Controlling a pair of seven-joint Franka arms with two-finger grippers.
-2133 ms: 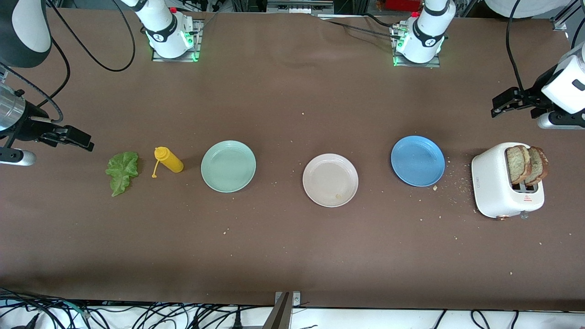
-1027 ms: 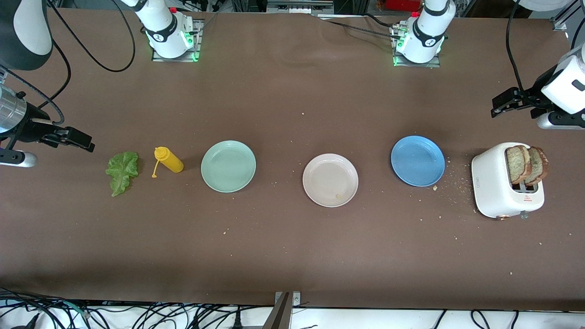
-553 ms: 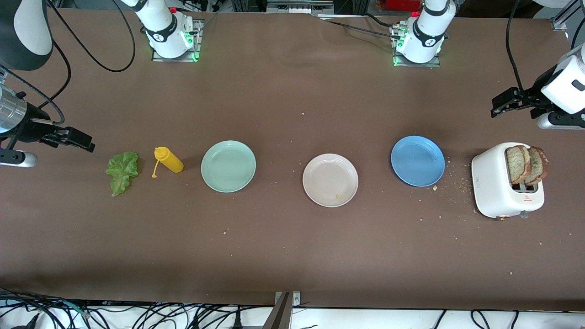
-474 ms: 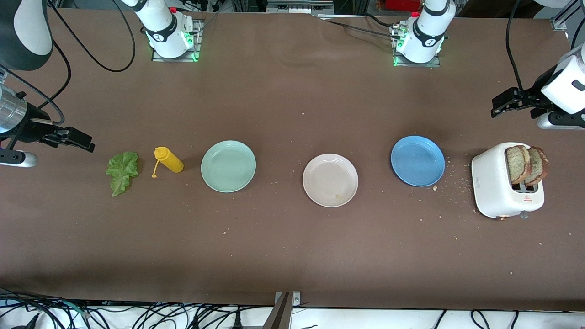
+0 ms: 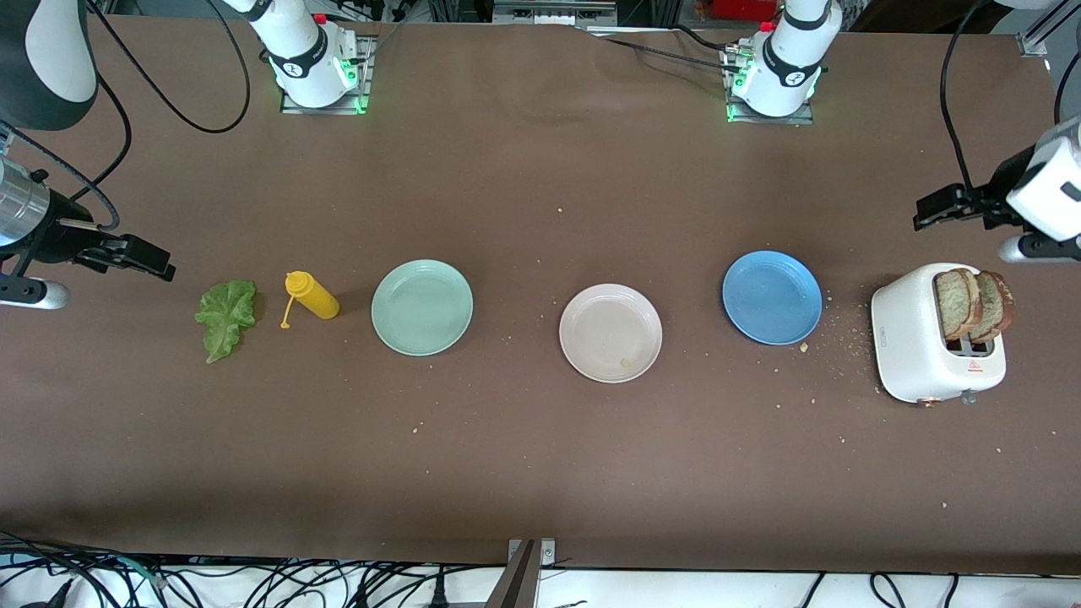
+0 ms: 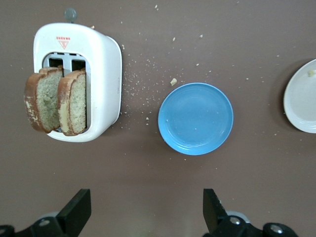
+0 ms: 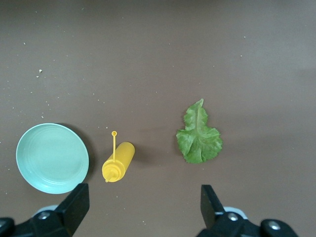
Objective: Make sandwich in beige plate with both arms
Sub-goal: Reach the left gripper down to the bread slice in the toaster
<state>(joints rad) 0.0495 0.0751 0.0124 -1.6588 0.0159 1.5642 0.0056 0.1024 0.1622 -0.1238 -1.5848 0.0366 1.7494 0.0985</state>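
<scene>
Starting out: left hand (image 5: 929,211) released at frame's right edge above toaster (image 5: 916,342) holding 2 bread slices (image 5: 971,304); right hand (image 5: 152,260) released by lettuce (image 5: 225,318). Beige plate (image 5: 591,359) bare, center frame. Next: lifting 1 slice.

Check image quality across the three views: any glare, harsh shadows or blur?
Front view: even light, no glare on the beige plate, soft shadows beside the toaster; crumbs stay crisp. Left wrist view: sharp on the bread slices and blue plate, left gripper fingers cropped at the frame edge. Right wrist view: sharp, lettuce leaf veins readable, faint shadow by the mustard bottle.
</scene>
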